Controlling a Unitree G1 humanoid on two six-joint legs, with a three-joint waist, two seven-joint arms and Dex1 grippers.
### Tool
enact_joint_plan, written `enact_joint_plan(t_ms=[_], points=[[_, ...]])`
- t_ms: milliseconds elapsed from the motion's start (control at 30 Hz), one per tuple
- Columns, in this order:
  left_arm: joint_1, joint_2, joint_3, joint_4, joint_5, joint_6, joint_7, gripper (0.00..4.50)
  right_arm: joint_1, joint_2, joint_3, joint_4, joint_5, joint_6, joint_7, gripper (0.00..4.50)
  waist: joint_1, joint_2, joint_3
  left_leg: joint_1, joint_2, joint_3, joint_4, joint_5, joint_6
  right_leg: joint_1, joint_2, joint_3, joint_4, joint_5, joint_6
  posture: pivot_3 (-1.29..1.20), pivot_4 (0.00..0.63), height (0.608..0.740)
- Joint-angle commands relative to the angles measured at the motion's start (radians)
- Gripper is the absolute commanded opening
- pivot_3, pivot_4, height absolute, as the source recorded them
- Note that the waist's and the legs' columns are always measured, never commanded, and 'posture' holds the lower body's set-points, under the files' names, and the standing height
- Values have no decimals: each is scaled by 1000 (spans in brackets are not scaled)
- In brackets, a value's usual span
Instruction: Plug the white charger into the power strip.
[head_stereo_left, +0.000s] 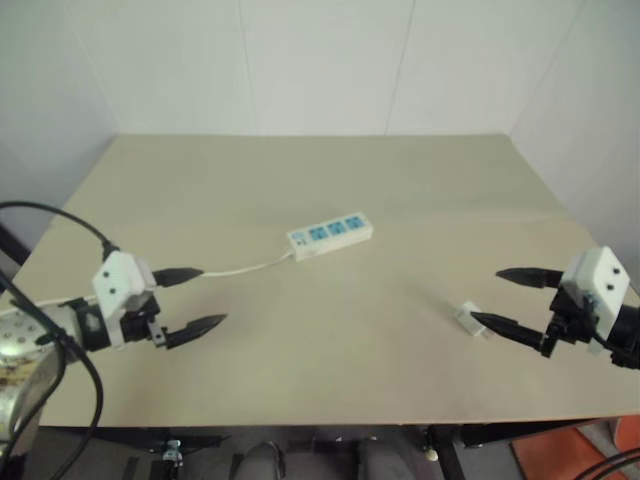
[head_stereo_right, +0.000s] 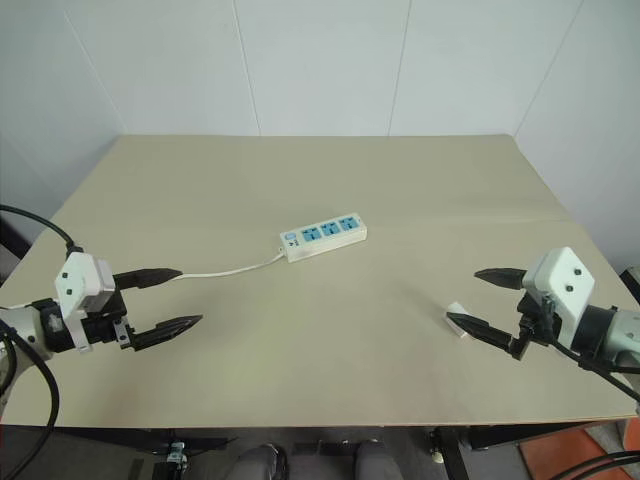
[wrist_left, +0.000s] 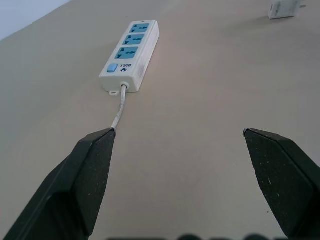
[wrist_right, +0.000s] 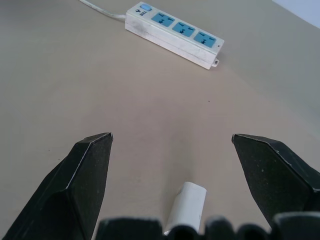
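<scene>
Charger (head_stereo_right: 457, 322) lies just beside right tool (head_stereo_right: 478, 297); jaws wide apart.

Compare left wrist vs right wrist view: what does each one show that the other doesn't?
Left wrist alone: the left end effector, open, and the white charger seen whole, far off.

Right wrist alone: the right end effector, open, with the white charger lying close between its fingers, partly hidden.

Both: the power strip with three blue socket faces, nothing plugged in, on the beige table.
</scene>
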Motion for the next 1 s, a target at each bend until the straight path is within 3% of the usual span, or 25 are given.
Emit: enact_joint_plan(t_ms=[33, 267, 400, 500, 633, 833, 1000], points=[[-31, -12, -8, 21, 12, -34, 8, 4461, -4, -15, -43, -29, 20, -5, -6, 4500, 0, 0, 0, 0, 0, 0, 0, 0, 0, 0, 0, 0, 0, 0, 0, 0, 150, 740], [-55, -13, -15, 53, 15, -53, -11, 4461, -1, -12, -48, -33, 21, -8, -8, 4500, 0, 0, 0, 0, 0, 0, 0, 0, 0, 0, 0, 0, 0, 1, -2, 0, 150, 740], [-181, -43, -105, 148, 119, -12, 125, 4461, -15, -9, -34, -39, 26, -10, -14, 4500, 6, 0, 0, 1, 0, 0, 0, 0, 0, 1, 0, 0, 1, 1, -1, 0, 150, 740], [-354, -80, -229, 332, 209, 25, 172, 4461, -47, -8, 2, -30, 22, -12, -21, 4500, 18, 0, 0, 2, -1, -1, 3, 0, 0, 3, 1, -1, 1, 0, 4, 0, 150, 740], [-537, -117, -368, 568, 280, -28, 67, 4461, -85, -5, 37, -20, 16, -18, -30, 4500, 20, -1, -1, 1, -1, -2, 4, 0, 0, 5, 0, 0, 0, 1, 3, 0, 150, 740], [-791, -255, -512, 956, 395, -184, -36, 4461, -106, 15, 70, -29, 14, -21, -51, 4500, 26, -2, 0, -4, -2, -3, 5, 0, 0, 0, 0, -1, 1, 3, 0, 0, 150, 740], [-972, -381, -583, 1327, 531, -362, 6, 4461, -98, 29, 73, -52, 20, -21, -71, 4500, 25, -3, 0, -6, -3, -3, 7, 0, 0, -1, 0, -1, 1, 4, 1, 0, 150, 740]])
